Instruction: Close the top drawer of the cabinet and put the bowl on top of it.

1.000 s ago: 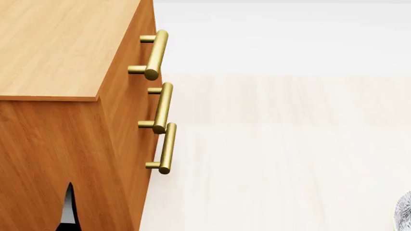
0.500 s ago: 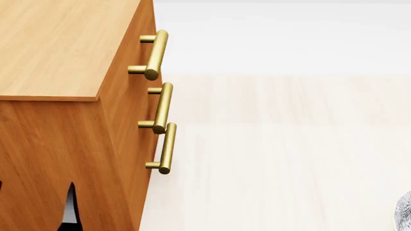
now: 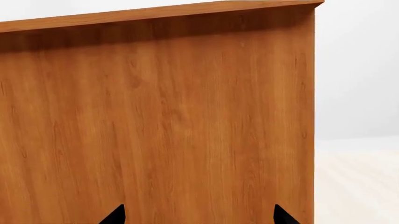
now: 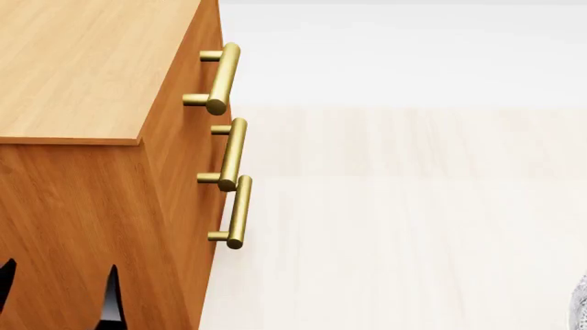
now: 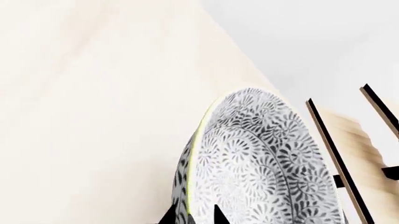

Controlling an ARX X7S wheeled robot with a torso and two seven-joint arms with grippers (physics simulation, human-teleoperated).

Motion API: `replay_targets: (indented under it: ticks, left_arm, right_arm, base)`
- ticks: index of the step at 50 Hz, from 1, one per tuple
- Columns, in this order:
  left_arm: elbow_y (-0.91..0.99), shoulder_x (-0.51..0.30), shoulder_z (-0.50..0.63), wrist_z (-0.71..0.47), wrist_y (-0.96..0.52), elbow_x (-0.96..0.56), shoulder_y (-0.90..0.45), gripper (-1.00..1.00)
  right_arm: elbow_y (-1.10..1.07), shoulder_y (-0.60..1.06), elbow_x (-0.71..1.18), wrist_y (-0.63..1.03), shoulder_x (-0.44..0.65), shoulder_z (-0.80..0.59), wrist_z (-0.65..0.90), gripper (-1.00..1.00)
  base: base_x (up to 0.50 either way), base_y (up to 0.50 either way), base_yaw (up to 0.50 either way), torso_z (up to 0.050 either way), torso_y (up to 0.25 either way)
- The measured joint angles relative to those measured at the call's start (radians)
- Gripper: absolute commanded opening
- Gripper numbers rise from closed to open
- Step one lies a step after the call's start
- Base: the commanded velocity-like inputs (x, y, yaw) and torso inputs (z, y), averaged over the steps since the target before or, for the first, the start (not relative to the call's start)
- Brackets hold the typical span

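The left hand (image 4: pixel 60 292) is hovering spread at the orange-brown wood-grain cabinet's (image 4: pixel 82 206) side, 7 o'clock. Three brass bar handles (image 4: pixel 223 77) are showing. The right hand (image 5: pixel 193 217) is pinching one white floral-patterned ceramic bowl (image 5: pixel 262 168), 4 o'clock.

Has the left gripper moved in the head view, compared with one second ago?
Yes. The left gripper has shifted right along the cabinet side: two dark tips show now, earlier only one.

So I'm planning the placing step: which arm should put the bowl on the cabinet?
Right. Its gripper sits at the bowl rim, apparently gripping it. The left gripper is open, facing the cabinet side.
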Motion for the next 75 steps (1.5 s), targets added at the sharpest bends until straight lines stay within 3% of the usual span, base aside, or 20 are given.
replay_targets:
  ticks: [12, 26, 38, 58, 75]
  left_arm:
    - [-0.002, -0.004, -0.002, -0.002, 0.006, -0.007, 0.005, 1.0]
    - [-0.002, -0.009, -0.009, -0.001, 0.011, -0.024, 0.01, 1.0]
    - [-0.008, -0.011, -0.019, 0.006, 0.009, -0.055, 0.007, 1.0]
    - [-0.009, -0.02, -0.034, 0.029, 0.005, -0.118, 0.005, 1.0]
    - [-0.037, -0.023, -0.045, 0.058, -0.002, -0.179, -0.012, 1.0]
  right_arm:
    - [-0.051, 0.001, 0.058, -0.005, -0.002, 0.026, 0.037, -1.0]
    - [-0.171, -0.024, 0.166, -0.041, 0.078, 0.114, 0.123, -1.0]
    - [-0.327, 0.126, 0.238, 0.12, 0.121, 0.172, 0.141, -1.0]
    - [-0.408, 0.623, 0.178, 0.519, -0.063, 0.086, -0.003, -1.0]
    - [-0.247, 0.978, 0.07, 0.651, -0.306, -0.052, -0.144, -1.0]
  base:
    - [0.0, 0.0, 0.0, 0.0, 0.0]
    - [0.0, 0.0, 0.0, 0.0, 0.0]
    - [0.0, 0.0, 0.0, 0.017, 0.157]
    - [0.0, 0.0, 0.0, 0.023, 0.195]
    - [0.0, 0.0, 0.0, 0.025, 0.218]
